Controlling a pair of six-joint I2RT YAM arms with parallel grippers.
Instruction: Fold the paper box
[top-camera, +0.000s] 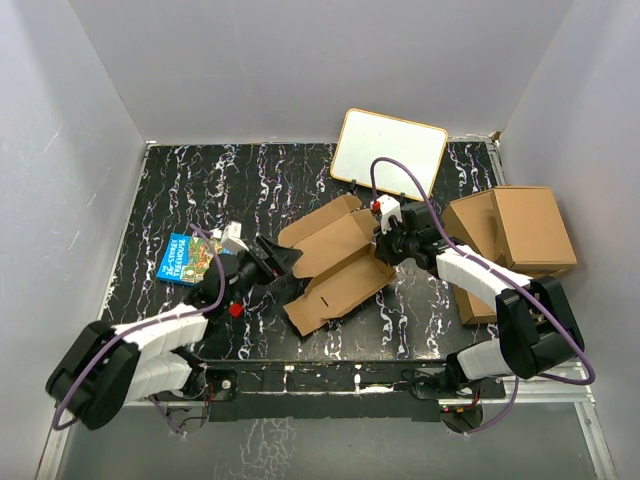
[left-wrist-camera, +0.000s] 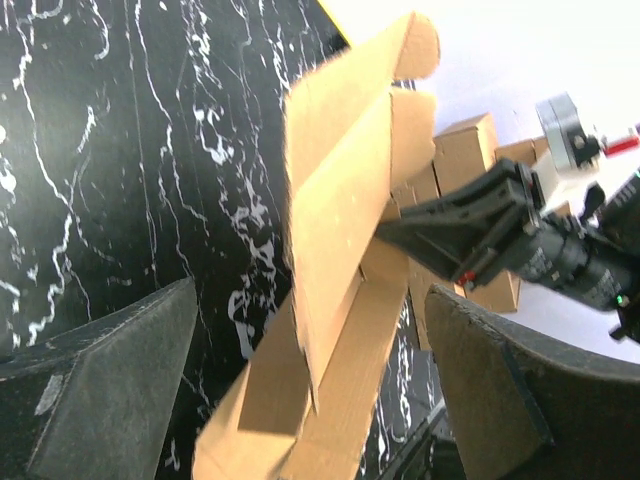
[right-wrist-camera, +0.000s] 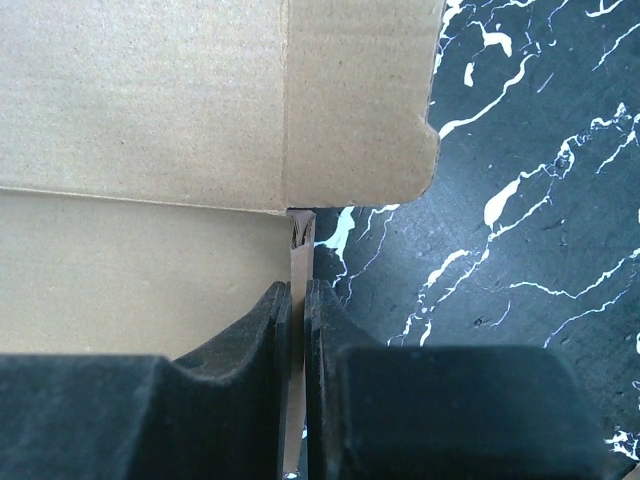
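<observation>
The paper box (top-camera: 335, 262) is a brown cardboard die-cut piece, partly folded, lying mid-table on the black marbled surface. It also shows in the left wrist view (left-wrist-camera: 345, 250) and the right wrist view (right-wrist-camera: 150, 150). My right gripper (top-camera: 380, 250) is shut on a thin upright wall of the box (right-wrist-camera: 298, 340) at its right side. My left gripper (top-camera: 290, 262) is open at the box's left end; its fingers (left-wrist-camera: 110, 390) stand wide apart on either side of a raised flap without touching it.
A blue picture book (top-camera: 188, 258) lies left of the left arm. A stack of larger brown boxes (top-camera: 510, 235) stands at the right. A white board (top-camera: 390, 148) leans at the back. A small red object (top-camera: 236, 309) lies near the left arm.
</observation>
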